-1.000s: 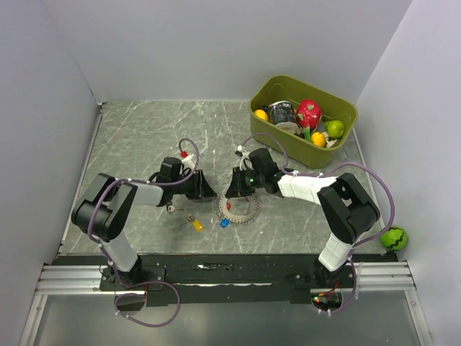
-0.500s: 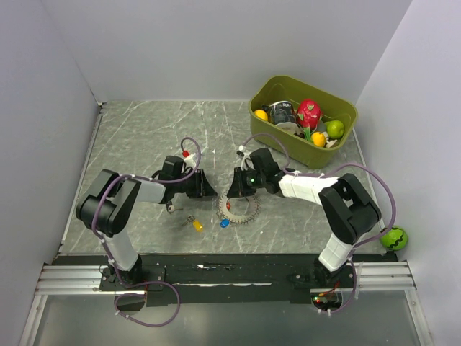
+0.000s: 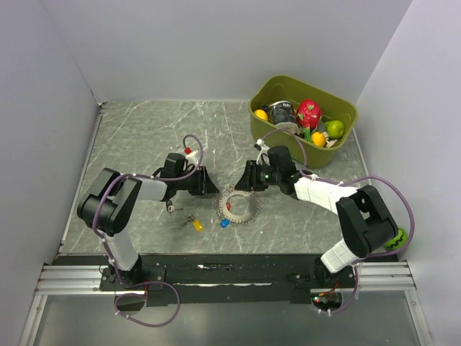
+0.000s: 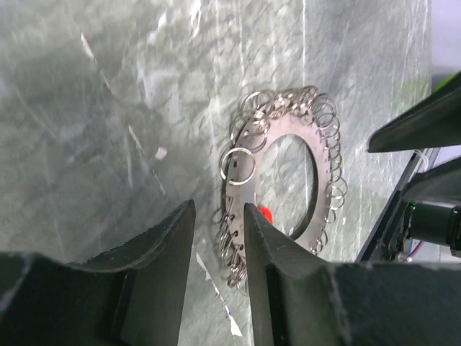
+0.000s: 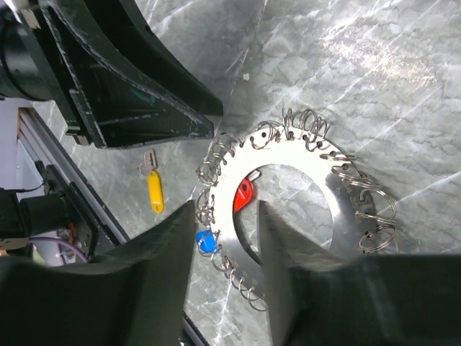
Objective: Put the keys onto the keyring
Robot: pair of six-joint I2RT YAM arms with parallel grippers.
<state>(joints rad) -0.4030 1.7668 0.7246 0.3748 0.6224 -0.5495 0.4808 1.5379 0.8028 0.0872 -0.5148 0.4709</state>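
The keyring [image 3: 238,207] is a flat metal ring edged with several small wire loops, lying on the grey table. A red-capped key [image 5: 245,193] lies inside it and a blue one [image 5: 207,241] at its edge. A yellow-capped key [image 3: 196,223] lies loose to its left, also visible in the right wrist view [image 5: 155,191]. My left gripper [image 4: 218,209] hovers open at the ring's left edge [image 4: 238,155], loops showing in the gap. My right gripper [image 5: 225,213] is open above the ring's band, gripping nothing. The two grippers face each other, left [image 3: 208,189] and right [image 3: 242,184].
A green bin [image 3: 263,92] with fruit and a can stands at the back right. A green ball [image 3: 394,238] lies off the table's right edge. A small pale item [image 3: 171,208] lies beside the left arm. Grey walls close in the table on three sides.
My right gripper has opened and drawn back to the right, off the keyring's upper edge. The left gripper has barely moved. The keyring stays flat on the table.
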